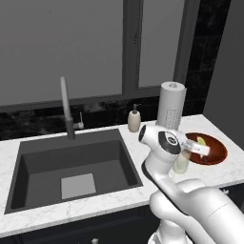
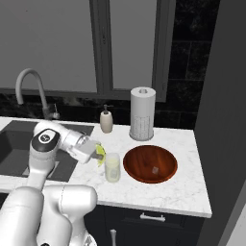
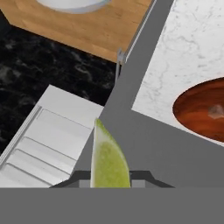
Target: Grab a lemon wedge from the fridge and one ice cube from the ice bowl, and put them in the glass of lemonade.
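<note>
The lemon wedge [image 3: 108, 159] is showing as a glossy yellow-green sliver, pointed at its tip and curved along one side, and the gripper [image 2: 98, 154] is pinching it between closed fingers. In the right base view the wedge is hanging just beside the rim of the glass of lemonade [image 2: 112, 167], at about ten o'clock from it. One glass is standing on the white marbled counter [image 2: 187, 187]: a small, clear, straight-sided tumbler holding pale yellowish liquid. At three o'clock from the glass one ice bowl [image 2: 150, 164] is sitting, wide, shallow, round and glossy reddish-brown, with one pale translucent ice cube [image 2: 155, 169] lying inside it. At twelve o'clock from the bowl one tall white paper-towel roll [image 2: 142, 113] is standing upright, and at nine o'clock from the roll one beige soap bottle [image 2: 106, 120] with a pump is standing. At the left a dark rectangular sink [image 1: 71, 171] is lying under one grey curved faucet [image 1: 66, 109].
</note>
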### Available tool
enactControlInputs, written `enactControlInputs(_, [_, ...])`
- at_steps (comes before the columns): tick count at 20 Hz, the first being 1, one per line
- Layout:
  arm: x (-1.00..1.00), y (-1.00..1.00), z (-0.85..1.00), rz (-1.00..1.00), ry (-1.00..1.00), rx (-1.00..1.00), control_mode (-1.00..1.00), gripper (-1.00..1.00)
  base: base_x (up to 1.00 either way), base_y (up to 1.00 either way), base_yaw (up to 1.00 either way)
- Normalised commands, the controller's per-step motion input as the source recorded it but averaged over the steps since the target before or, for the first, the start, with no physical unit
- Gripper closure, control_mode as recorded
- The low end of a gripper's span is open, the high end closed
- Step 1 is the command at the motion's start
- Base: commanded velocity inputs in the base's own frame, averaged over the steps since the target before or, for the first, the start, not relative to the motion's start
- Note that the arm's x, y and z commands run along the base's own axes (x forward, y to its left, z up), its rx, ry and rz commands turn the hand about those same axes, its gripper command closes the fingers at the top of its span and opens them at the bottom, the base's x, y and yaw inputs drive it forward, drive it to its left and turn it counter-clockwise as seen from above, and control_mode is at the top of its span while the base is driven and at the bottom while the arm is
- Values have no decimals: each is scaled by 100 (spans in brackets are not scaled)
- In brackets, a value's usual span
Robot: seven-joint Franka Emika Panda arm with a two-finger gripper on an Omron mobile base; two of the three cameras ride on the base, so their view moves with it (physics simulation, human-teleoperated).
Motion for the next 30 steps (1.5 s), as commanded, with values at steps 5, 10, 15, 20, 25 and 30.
enactControlInputs(5, [41,0,0,0,0,0,-100,100,0,0,0])
enactControlInputs(10, [28,0,-5,0,0,0,-100,100,0,0,0])
enactControlInputs(15, [28,0,-16,0,0,0,-100,100,0,0,0])
enactControlInputs(20, [19,0,-25,0,-1,0,-100,100,0,0,0])
enactControlInputs(25, [18,0,-34,0,-8,0,-100,100,0,0,0])
enactControlInputs(30, [11,0,-15,0,-5,0,-100,100,0,0,0])
